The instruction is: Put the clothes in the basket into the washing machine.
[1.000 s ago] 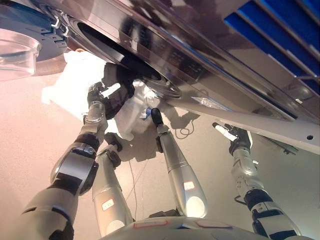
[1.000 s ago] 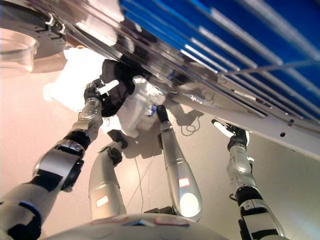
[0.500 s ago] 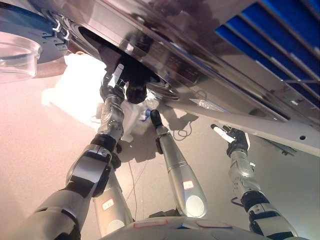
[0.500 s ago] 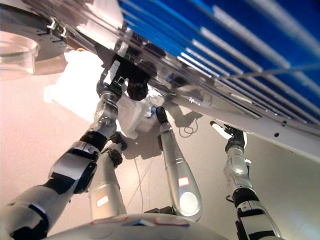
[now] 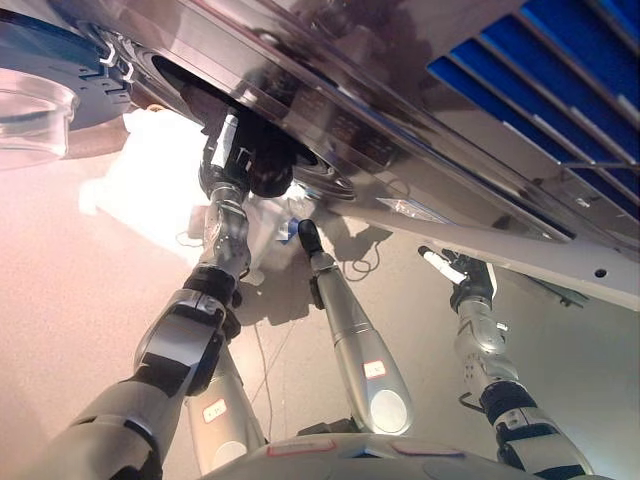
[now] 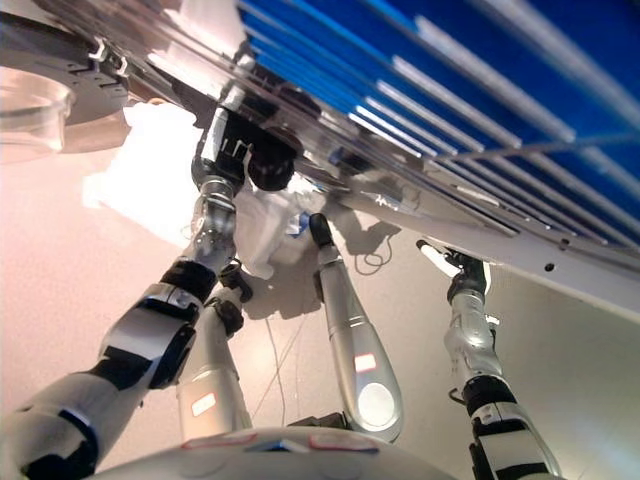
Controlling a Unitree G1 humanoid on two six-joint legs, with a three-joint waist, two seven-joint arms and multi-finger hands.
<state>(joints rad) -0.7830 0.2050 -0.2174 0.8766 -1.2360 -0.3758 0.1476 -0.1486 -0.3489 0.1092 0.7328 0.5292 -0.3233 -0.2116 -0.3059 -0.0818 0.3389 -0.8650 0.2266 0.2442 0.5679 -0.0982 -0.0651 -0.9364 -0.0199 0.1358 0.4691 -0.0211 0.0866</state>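
Observation:
The washing machine [image 5: 400, 120] fills the top of both views, its dark drum opening [image 5: 190, 85] at upper left. My left hand [image 5: 228, 160] is raised to the lower rim of that opening. Its fingers are curled on a bunched dark garment [image 5: 270, 172], which hangs at the rim, partly inside. Below it on the floor lies a bright white heap of clothes [image 5: 150, 175]; I cannot make out the basket's edges. My right hand [image 5: 462, 272] hangs low on the right under the machine's front edge, fingers relaxed and holding nothing.
The machine's round glass door [image 5: 35, 100] stands swung open at far left. More white cloth with a small blue piece [image 5: 290, 228] lies on the floor under the opening. A blue slatted surface [image 5: 560, 60] shows at upper right.
My left hand has risen from above the white heap to the drum opening, carrying the dark garment with it. The right hand has barely moved.

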